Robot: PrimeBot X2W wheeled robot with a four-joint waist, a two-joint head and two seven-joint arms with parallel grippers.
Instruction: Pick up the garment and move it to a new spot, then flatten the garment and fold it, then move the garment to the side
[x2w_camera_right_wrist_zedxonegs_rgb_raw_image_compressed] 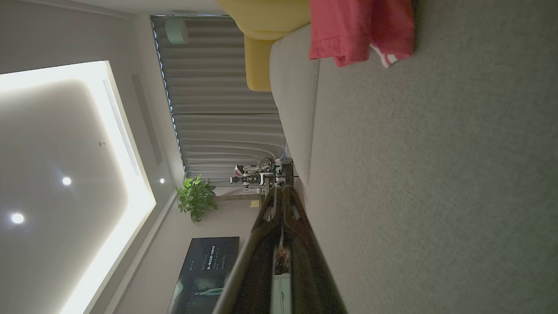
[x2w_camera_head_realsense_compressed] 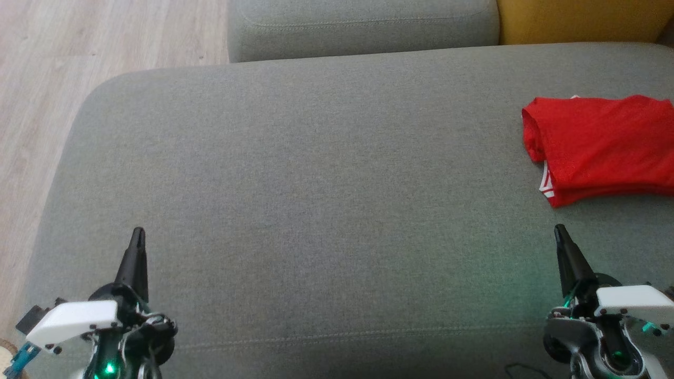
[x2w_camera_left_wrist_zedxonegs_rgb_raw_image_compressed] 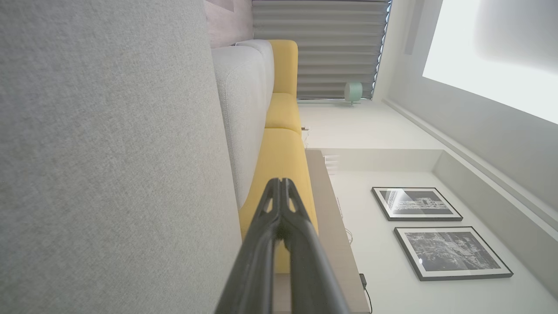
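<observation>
The garment (x2w_camera_head_realsense_compressed: 600, 147) is red with white trim, folded into a compact stack at the far right of the grey sofa cushion (x2w_camera_head_realsense_compressed: 316, 184). The right wrist view has the garment (x2w_camera_right_wrist_zedxonegs_rgb_raw_image_compressed: 357, 30) at its top, well beyond the fingers. My left gripper (x2w_camera_head_realsense_compressed: 138, 234) hangs at the lower left, shut and holding nothing. At the lower right my right gripper (x2w_camera_head_realsense_compressed: 559, 230) is shut too, a short way in front of the garment and apart from it. Both wrist views show the fingers pressed together, left gripper (x2w_camera_left_wrist_zedxonegs_rgb_raw_image_compressed: 281, 181) and right gripper (x2w_camera_right_wrist_zedxonegs_rgb_raw_image_compressed: 283, 188).
A second grey cushion (x2w_camera_head_realsense_compressed: 363, 26) and a yellow cushion (x2w_camera_head_realsense_compressed: 579, 21) border the back of the seat. Wooden floor (x2w_camera_head_realsense_compressed: 52, 79) lies to the left. A wall with framed pictures (x2w_camera_left_wrist_zedxonegs_rgb_raw_image_compressed: 416, 203) and another robot (x2w_camera_right_wrist_zedxonegs_rgb_raw_image_compressed: 257, 174) by a plant stand far off.
</observation>
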